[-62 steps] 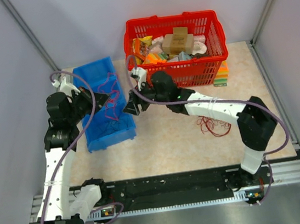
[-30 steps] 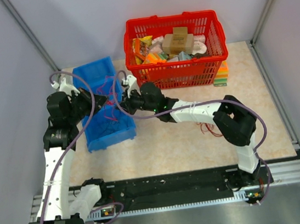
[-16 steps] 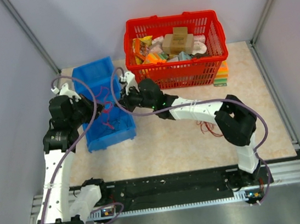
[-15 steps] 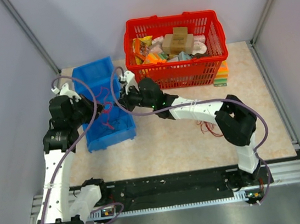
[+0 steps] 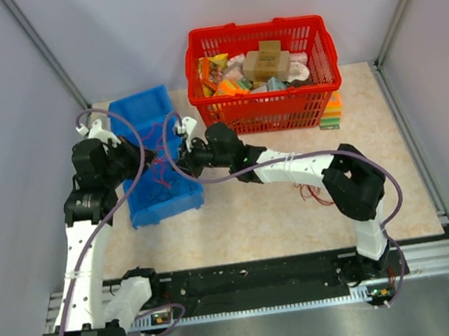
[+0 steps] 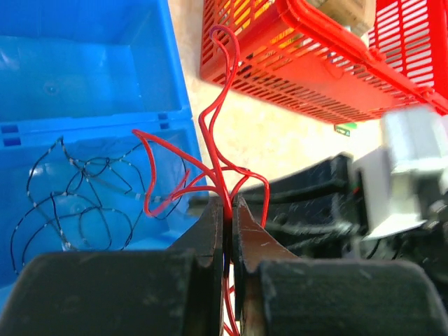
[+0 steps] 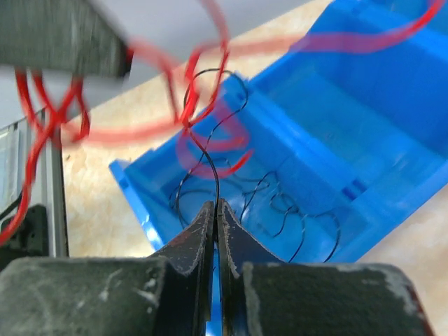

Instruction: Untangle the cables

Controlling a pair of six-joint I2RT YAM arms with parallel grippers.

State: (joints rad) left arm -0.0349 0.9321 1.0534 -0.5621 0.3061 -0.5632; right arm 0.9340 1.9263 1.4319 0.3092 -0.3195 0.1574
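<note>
The left end effector (image 6: 227, 204) hangs over the near part of the blue bin (image 6: 91, 42). Its jaws are pressed together on a bright red wire (image 6: 215, 119) that rises from the pinch in tall, loose loops. Below it, on the bin floor, lies a heap of dark wire (image 6: 70, 203), thin, almost black and coiled over itself. In the left wrist view the heap looks free of the red loops, though whether a strand crosses behind the jaws cannot be told.

Just to the right, near the bin's right wall, the right end effector (image 7: 215, 208) is also pressed together. It pinches a single dark strand (image 7: 212, 164) that climbs from its tips towards the red loops above. Those loops are too blurred in the right wrist view to say whether strand and loops are knotted or only crossing.

Further right, on the bench (image 5: 255, 214) beneath the right arm, a small tuft of red wire (image 5: 319, 193) lies by itself, well apart from the bin.

The untangling looks part way through. One red lot seems already parted off onto the bench, and most of the dark wire sits in the bin. The red wire and the dark strand, held close together between the two end effectors, are not yet drawn apart. What is probably left is to pull these two clear of each other and lay each down separately.
</note>
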